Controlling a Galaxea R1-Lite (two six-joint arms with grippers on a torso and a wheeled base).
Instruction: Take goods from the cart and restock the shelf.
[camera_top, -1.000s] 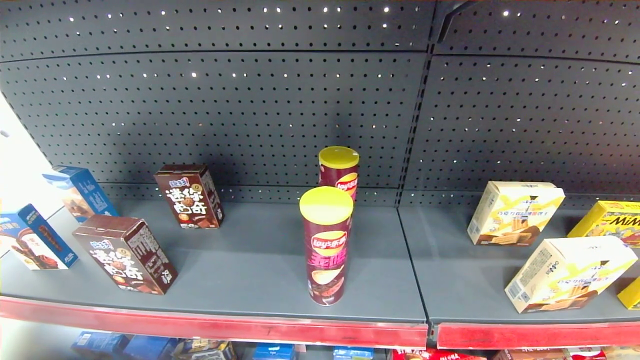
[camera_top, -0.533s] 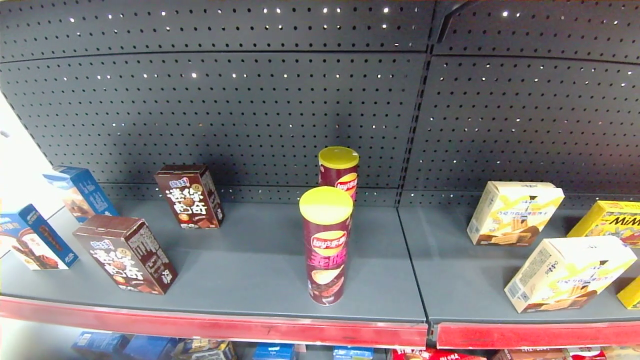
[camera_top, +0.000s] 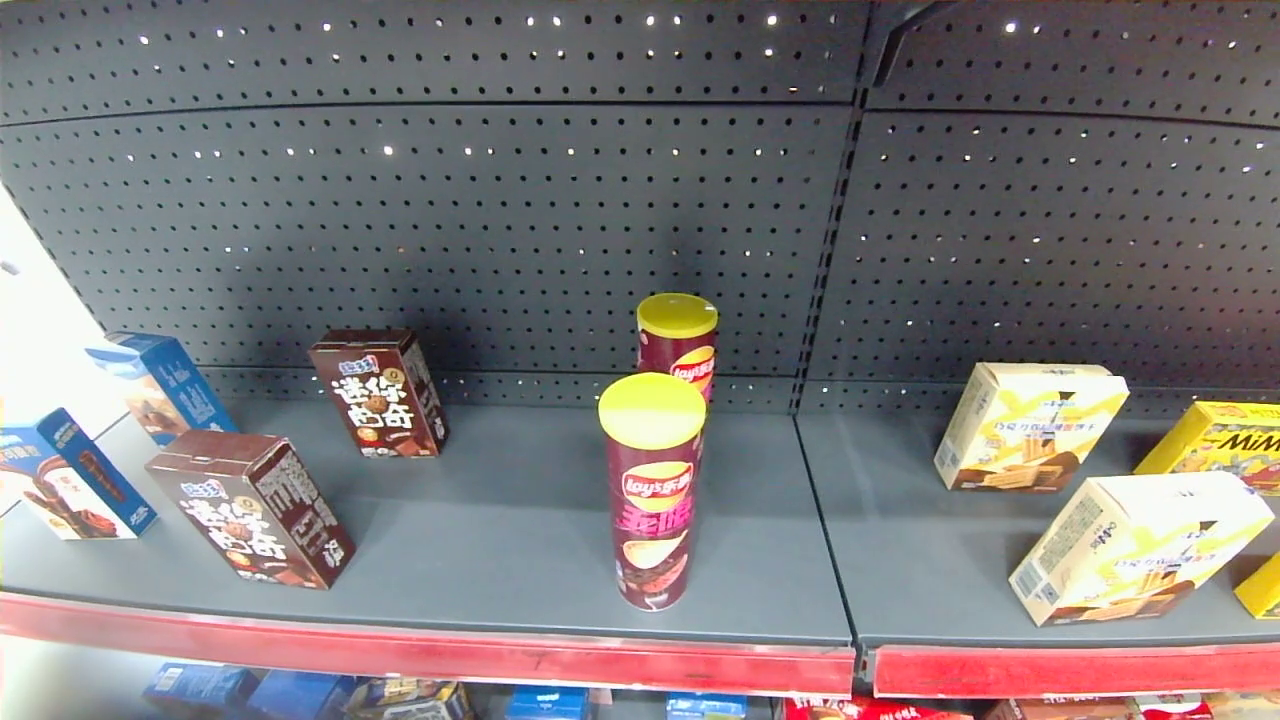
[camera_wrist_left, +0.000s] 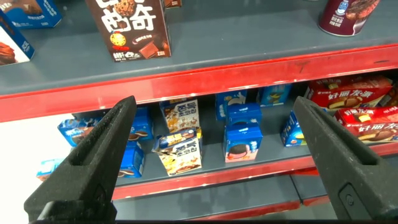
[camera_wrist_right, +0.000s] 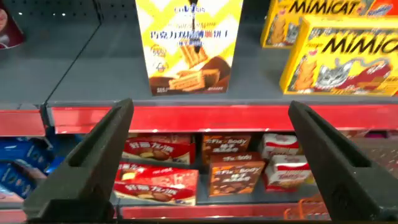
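- My left gripper (camera_wrist_left: 213, 102) and right gripper (camera_wrist_right: 210, 104): jaws spread, empty, before the shelf (camera_top: 480, 530) front.
- Chip can (camera_top: 652, 490) stands centre frame; I'd fetch stock, setting it upright in gaps beside.

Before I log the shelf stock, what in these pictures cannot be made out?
- Head view: rear can, lower body hidden by front can.
- Head view: front yellow box, cut off by right edge.
- Head view: lower-shelf goods, cut off by bottom edge.

Bright, even light; edges seemingly bowed
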